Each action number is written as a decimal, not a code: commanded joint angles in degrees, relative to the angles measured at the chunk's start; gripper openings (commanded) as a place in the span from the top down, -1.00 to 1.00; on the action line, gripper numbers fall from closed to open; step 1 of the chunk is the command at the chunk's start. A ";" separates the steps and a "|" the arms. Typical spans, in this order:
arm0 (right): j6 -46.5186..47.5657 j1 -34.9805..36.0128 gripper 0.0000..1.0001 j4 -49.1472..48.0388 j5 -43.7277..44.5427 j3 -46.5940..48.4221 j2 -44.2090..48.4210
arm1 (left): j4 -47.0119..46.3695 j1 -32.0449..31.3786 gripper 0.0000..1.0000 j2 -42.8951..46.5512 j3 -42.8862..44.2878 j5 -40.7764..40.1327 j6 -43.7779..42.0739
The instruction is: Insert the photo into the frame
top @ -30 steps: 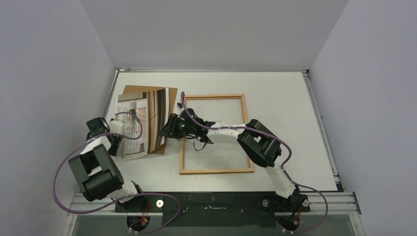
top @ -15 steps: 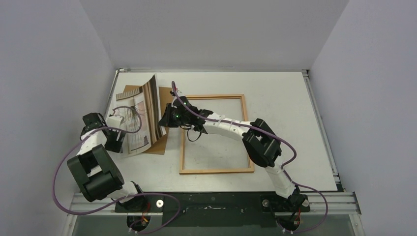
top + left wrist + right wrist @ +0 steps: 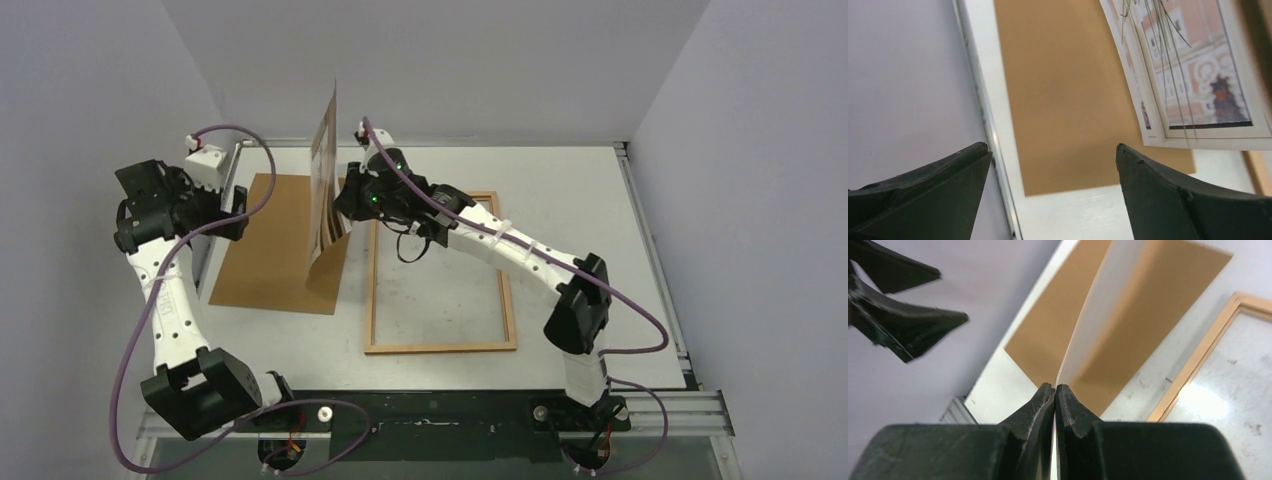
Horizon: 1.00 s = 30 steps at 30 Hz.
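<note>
Right gripper (image 3: 1054,390): mine, clamped on one edge of the photo (image 3: 325,170), so the sheet runs out from between my fingertips.
Left gripper (image 3: 1053,150): also mine, jaws spread wide with nothing between them, raised well off to the photo's printed side.
Where the photo is: in the air, standing nearly on edge ahead of my right fingertips. It hangs over the seam between the backing sheet (image 3: 270,240) and the frame (image 3: 440,348), and I cannot tell whether its low corner touches anything.
Why one grip: I judge that a single pinch lets the thin sheet swing over. The left jaws stand clear so they do not snag it.
Why on edge: the white back faces the frame side and the print faces my left jaws. To my eye it is midway through a turn toward the frame.
How the photo looks: thin paper, bowed in a soft curve away from my right pads, with a white border, thin trailing stems, and pink and beige panels.
Frame: flat on the table (image 3: 580,200), just to the right of my right fingertips, with a narrow light wood border around a clear, empty pane.
Backing sheet: plain brown, flat, below and between my two grippers.
Risk, as I judge it: the limp sheet could fold or slide out of so narrow a pinch.
</note>
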<state>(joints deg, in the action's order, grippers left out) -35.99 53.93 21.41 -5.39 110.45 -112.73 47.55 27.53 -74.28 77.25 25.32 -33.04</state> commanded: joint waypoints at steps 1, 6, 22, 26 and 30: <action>-0.65 -1.20 0.89 -1.16 4.44 0.21 10.09 | 0.40 -7.50 -0.93 5.21 4.46 8.07 5.19; -2.90 -1.20 0.87 -3.73 8.61 -1.19 14.61 | -5.88 -14.89 -0.93 11.82 2.32 8.01 8.53; -12.05 -0.88 0.80 -13.35 12.70 -9.94 24.45 | -16.20 -30.47 -0.96 32.49 -13.44 2.12 -14.44; -14.76 -0.12 0.80 -15.90 11.45 -14.58 27.52 | -21.14 -32.04 -1.00 33.43 -14.78 1.22 -17.72; -16.09 0.75 0.80 -17.18 10.74 -17.87 30.10 | -18.65 -32.73 -0.79 31.18 -11.79 1.75 -17.74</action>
<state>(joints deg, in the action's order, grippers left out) -49.52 53.47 10.26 6.63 94.37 -87.48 32.71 -4.56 -41.41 62.15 27.81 -48.77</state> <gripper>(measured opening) 0.101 0.929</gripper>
